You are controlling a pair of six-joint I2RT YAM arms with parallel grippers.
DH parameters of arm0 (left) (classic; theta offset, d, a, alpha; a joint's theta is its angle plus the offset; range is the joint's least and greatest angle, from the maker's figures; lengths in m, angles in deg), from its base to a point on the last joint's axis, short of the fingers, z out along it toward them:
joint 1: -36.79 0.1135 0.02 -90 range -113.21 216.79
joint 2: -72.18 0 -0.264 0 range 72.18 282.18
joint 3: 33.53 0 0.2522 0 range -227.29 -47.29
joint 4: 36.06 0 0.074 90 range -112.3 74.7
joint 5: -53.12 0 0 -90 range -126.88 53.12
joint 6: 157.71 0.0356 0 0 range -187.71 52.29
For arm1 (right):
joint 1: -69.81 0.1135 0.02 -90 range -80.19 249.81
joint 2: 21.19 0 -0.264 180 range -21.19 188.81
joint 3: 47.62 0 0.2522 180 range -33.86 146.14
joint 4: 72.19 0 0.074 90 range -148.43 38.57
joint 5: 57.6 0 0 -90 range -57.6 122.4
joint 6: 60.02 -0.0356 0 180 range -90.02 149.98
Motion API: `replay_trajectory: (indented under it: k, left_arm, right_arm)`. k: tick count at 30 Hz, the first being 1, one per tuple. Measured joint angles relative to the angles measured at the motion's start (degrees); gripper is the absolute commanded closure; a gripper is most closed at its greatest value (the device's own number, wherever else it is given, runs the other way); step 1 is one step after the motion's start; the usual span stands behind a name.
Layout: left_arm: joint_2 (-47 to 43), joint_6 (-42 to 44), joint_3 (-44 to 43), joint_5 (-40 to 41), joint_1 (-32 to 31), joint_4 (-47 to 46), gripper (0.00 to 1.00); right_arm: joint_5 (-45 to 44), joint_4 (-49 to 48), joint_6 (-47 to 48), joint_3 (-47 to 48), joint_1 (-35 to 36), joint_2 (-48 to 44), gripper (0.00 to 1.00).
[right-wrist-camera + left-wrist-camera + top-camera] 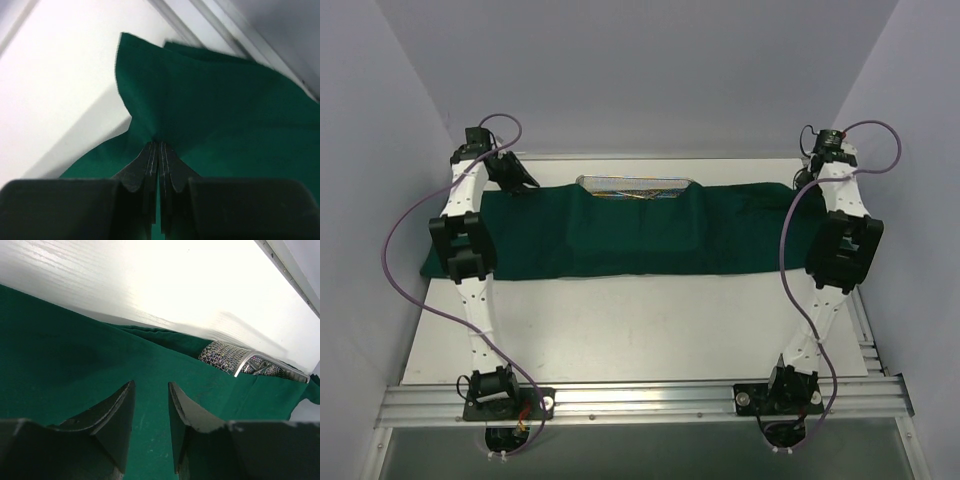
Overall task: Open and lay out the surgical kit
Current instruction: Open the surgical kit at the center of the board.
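Overhead, the wire-mesh tray [635, 187] sits at the far side of the table [620, 330], mostly under the dark green drape [620, 235]. Only its far rim and a strip of mesh show. Contents are too covered and too small to make out. The left wrist view gives one rounded mesh corner and a steel rim poking out of the cloth folds, with nothing identifiable inside.

The drape lies as a long band, left to right, across the far half of the table, humped over the tray at mid-span.

Left hand [151, 385] is over the drape's left end, fingers parted by a narrow gap with nothing between them. The tray is ahead and to its right, apart.

Right hand [158, 146] is at the drape's right end, fingers pressed together on a fold of cloth that peaks up from the pinch.
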Motion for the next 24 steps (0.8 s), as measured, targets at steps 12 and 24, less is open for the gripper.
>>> replay_trajectory:
  k: [12,24]
  left_arm:
    - [0.00,-0.96,0.42,-0.52,0.13,-1.68,0.59]
    - [0.00,-1.29,0.55,-0.87,0.13,-2.03,0.59]
  right_arm:
    - [1.25,1.55,-0.68,-23.50,-0.44,-6.60,1.00]
    - [2.05,0.61,-1.60,-26.53,-0.72,-9.16,0.68]
